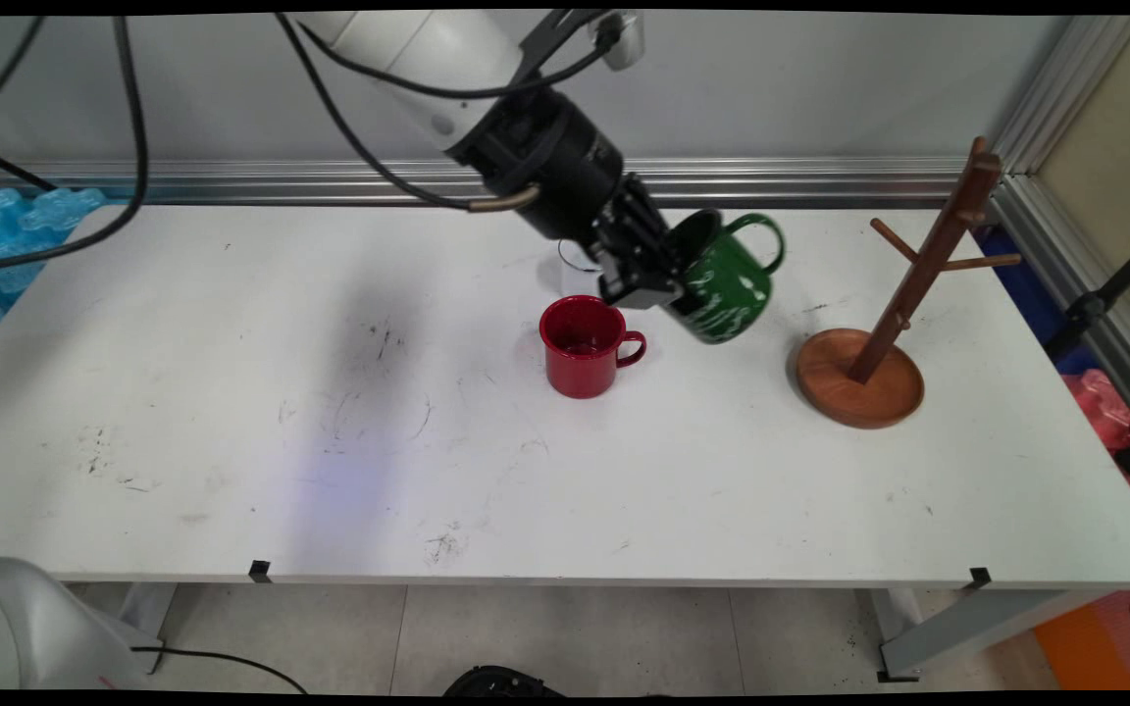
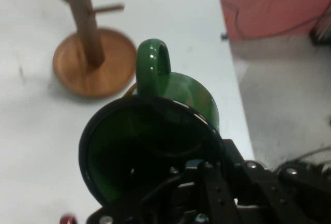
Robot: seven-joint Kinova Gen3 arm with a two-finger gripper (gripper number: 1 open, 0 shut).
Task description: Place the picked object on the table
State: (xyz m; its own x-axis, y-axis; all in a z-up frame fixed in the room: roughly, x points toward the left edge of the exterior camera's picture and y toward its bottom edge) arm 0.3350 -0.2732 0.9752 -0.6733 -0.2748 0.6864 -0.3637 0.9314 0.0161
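We see the gripper [image 1: 658,275] clamped on the rim of a green enamel mug [image 1: 727,279], holding it off the tabletop [image 1: 231,392] toward the far edge, right of the middle. The green mug is tilted well over: its mouth faces back toward the arm and up, its base points down toward the right edge, and its handle sits on the upper far side. In the hand view the green mug [image 2: 155,146] looks dark and empty inside, with one finger [image 2: 214,182] over the rim. A red mug [image 1: 583,345] stands upright just beside and nearer us, handle toward the right; we cannot tell what is in it. A wooden mug tree [image 1: 879,324] stands near the right edge, its pegs bare.
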